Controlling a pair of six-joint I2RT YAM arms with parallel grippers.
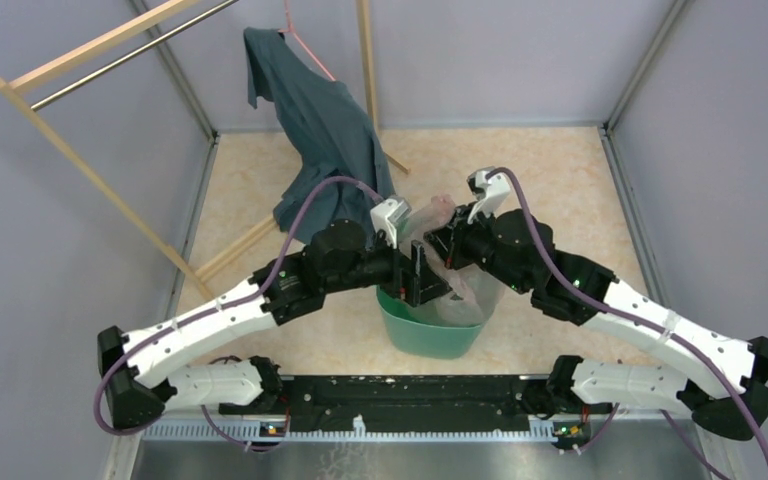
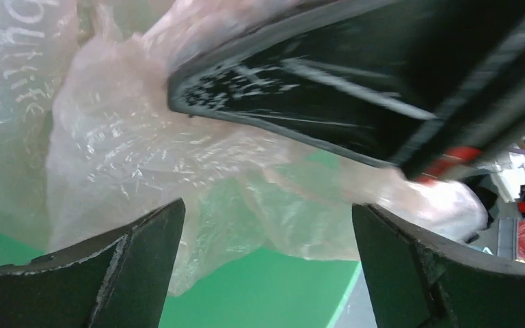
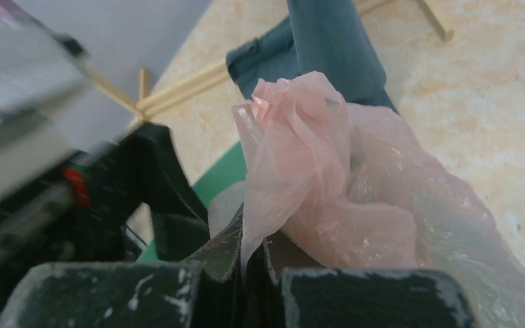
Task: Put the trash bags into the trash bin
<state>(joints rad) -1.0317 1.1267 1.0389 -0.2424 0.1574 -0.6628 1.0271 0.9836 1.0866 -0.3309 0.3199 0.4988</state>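
The pale pink trash bag [image 1: 467, 287] hangs bunched over the teal-green trash bin [image 1: 430, 338], which stands on the floor between the two arms. My right gripper [image 3: 254, 232] is shut on a pinched fold of the trash bag [image 3: 328, 184], holding it above the bin rim [image 3: 222, 174]. My left gripper [image 2: 266, 208] stands wide open just above the bin's green inside [image 2: 266, 290]. The film of the trash bag [image 2: 143, 150] hangs loose ahead of its fingers without being pinched. In the top view my left gripper [image 1: 418, 277] and right gripper [image 1: 442, 246] almost meet over the bin.
A dark blue-grey shirt [image 1: 325, 130] hangs from a wooden rack [image 1: 70, 62] at the back left, its hem reaching the floor just behind the bin. Grey enclosure walls [image 1: 720, 110] close in both sides. Beige floor [image 1: 550, 180] lies behind the arms.
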